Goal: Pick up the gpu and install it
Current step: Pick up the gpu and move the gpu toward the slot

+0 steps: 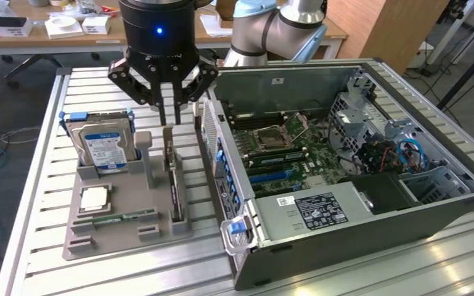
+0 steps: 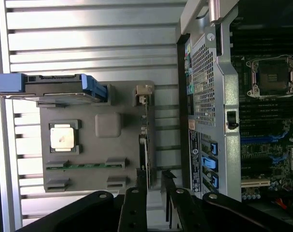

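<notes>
Holds the pincer (image 1: 172, 122) narrowly parted right over the gpu (image 1: 174, 185), upright in its grey holder (image 1: 130, 237); sits between hard drive (image 1: 98, 145) and open computer case (image 1: 368, 216).

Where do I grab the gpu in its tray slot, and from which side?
Its top edge, from straight above: the gpu stands on edge in the gray tray, both flat faces exposed, so the open gripper can straddle it.

The grey arm (image 1: 263, 28) stood bent at the far side of the exterior view, its black wrist (image 1: 158, 24) upright and the gripper (image 1: 170, 122) pointed straight down, the two slim dark fingers (image 1: 163, 114) parallel and slightly apart, a narrow gap showing between their tips.
</notes>
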Available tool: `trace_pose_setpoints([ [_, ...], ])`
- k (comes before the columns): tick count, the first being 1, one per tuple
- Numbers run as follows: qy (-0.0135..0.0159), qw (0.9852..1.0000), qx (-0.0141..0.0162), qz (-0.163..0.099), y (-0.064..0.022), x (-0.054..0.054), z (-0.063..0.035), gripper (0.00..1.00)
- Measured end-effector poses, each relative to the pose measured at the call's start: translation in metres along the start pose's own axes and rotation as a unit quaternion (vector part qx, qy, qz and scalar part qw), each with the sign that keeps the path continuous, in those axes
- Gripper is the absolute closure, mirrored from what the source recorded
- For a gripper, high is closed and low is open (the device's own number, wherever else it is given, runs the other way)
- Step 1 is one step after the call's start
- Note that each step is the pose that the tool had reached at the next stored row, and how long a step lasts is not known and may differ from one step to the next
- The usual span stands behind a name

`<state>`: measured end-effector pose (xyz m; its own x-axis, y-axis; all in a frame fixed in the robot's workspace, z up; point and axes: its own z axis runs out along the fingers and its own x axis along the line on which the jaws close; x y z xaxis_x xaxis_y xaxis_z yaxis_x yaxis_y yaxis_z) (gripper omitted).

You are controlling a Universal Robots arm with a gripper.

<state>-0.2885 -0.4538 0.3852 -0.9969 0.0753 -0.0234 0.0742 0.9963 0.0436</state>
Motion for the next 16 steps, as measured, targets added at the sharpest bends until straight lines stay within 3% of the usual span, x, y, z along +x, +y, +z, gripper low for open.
trace_pose_setpoints([
  [5,0.0,1.0,0.0,0.0,0.0,0.0,0.0,0.59],
  [9,-0.0001,1.0,-0.0001,0.0,-0.0001,0.0,0.001,0.59],
  [16,0.0,1.0,0.0,0.0,-0.0006,0.0,0.0135,0.59],
])
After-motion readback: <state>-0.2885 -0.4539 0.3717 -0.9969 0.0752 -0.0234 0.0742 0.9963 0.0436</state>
